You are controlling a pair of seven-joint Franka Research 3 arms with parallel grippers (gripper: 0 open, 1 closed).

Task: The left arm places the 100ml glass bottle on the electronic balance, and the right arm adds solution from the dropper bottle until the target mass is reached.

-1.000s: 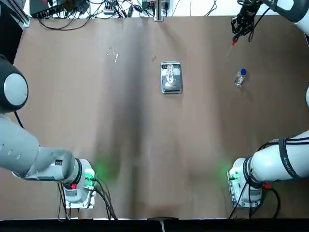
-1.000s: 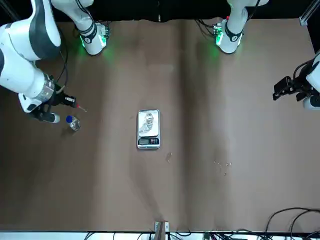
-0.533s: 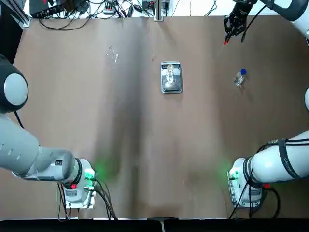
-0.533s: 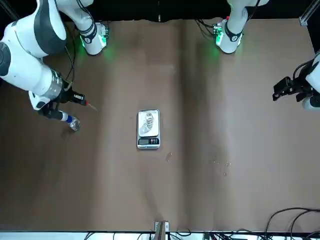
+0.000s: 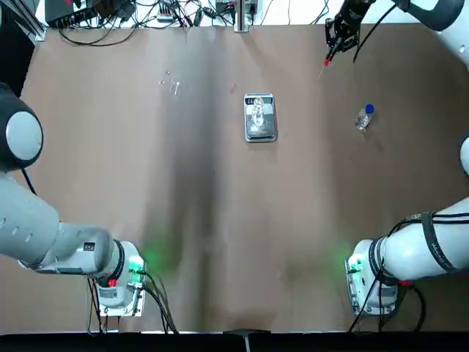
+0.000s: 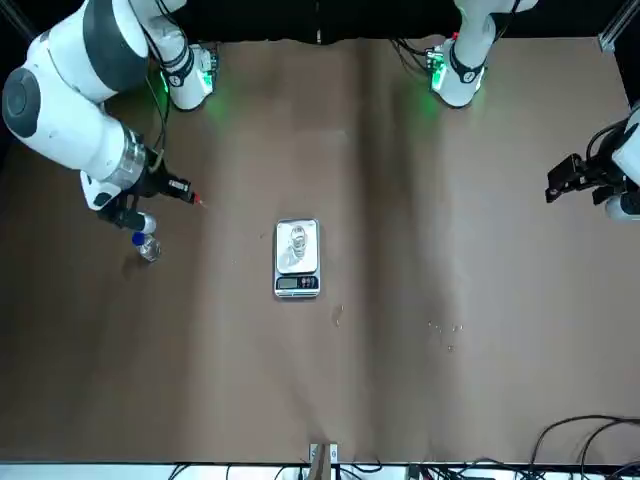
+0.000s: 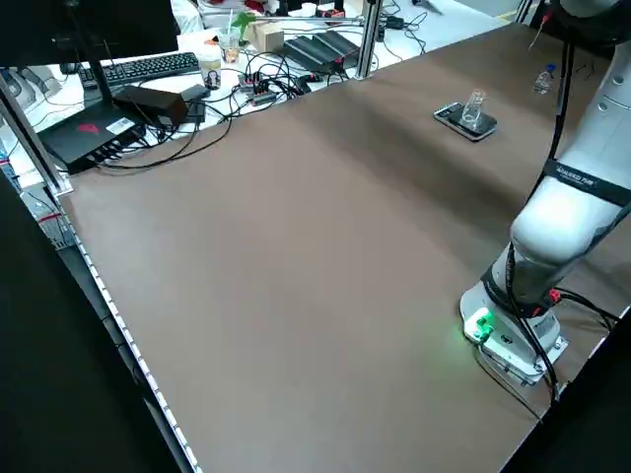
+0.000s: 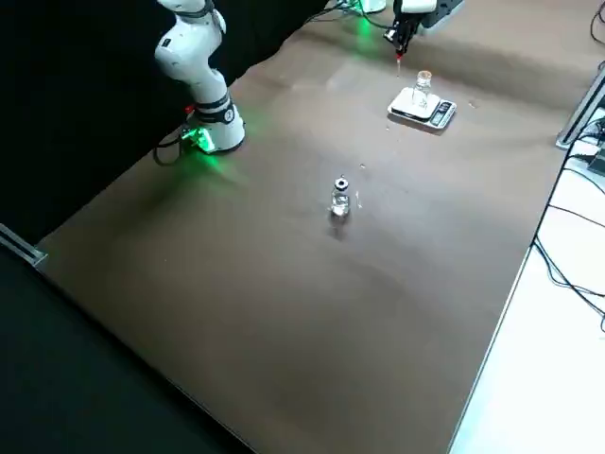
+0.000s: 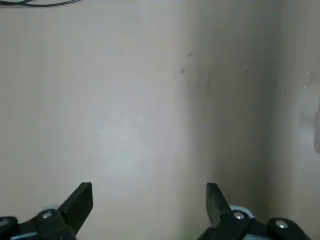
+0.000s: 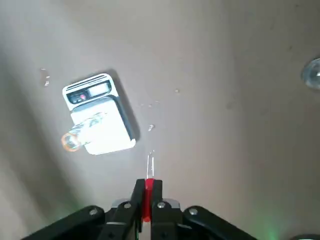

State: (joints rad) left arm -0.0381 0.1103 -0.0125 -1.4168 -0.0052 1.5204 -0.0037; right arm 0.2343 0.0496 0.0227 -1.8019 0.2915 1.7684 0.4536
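The clear 100ml glass bottle [image 5: 257,112] stands on the small silver electronic balance [image 5: 260,126] at mid table; both also show in the right wrist view, bottle [image 10: 80,135] on balance [image 10: 107,130]. The dropper bottle [image 5: 364,116], clear with a blue cap, stands alone to the right. My right gripper [image 5: 335,45] is up in the air, right of and beyond the balance, shut on a red-bulbed dropper [image 10: 147,192] whose glass tip points down. My left gripper [image 6: 562,184] hangs at the table's left edge, open and empty [image 9: 148,200].
Cables, a keyboard and power strips [image 7: 197,79] lie along the far edge of the brown table [image 5: 220,220]. Small drops or specks [image 5: 172,84] mark the surface left of the balance. Both arm bases [image 5: 121,282] stand at the near edge.
My right gripper has carried the dropper away from the dropper bottle, leftward, closer to the balance. The left arm has not moved.
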